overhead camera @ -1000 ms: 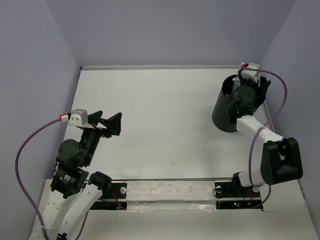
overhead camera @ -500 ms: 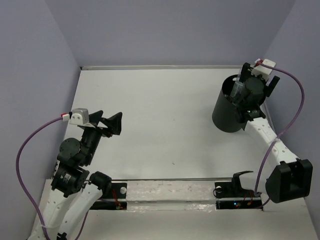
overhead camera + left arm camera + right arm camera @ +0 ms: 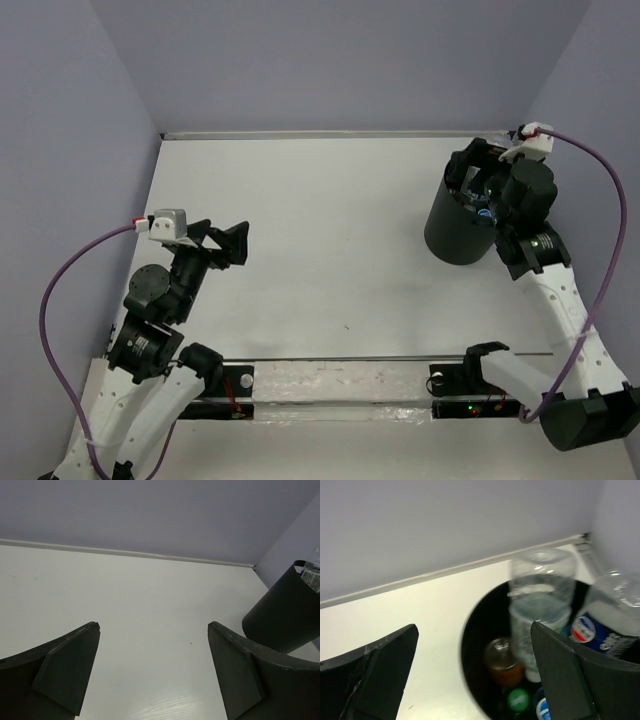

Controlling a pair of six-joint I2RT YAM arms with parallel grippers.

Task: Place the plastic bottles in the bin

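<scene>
The black bin [image 3: 452, 228] stands at the far right of the table. My right gripper [image 3: 480, 166] hovers over its mouth, open and empty. In the right wrist view that gripper [image 3: 474, 627] looks down into the bin [image 3: 470, 645]. Inside, a clear bottle [image 3: 540, 605] stands base up, free of the fingers. Beside it lie an orange bottle [image 3: 504, 666], a green cap [image 3: 518, 699] and a blue-labelled bottle [image 3: 607, 625]. My left gripper [image 3: 225, 243] is open over bare table at the left. Its wrist view shows the open gripper [image 3: 154, 626] and the bin [image 3: 282, 615] far right.
The white table is walled by lilac panels at the back and both sides. The bin sits close to the right wall [image 3: 590, 90]. A purple cable [image 3: 610, 230] loops beside the right arm.
My right gripper has gone from shut on a clear bottle to open, and the bottle now sits in the bin. The right arm has swung out to the right. The left arm barely shifted.
</scene>
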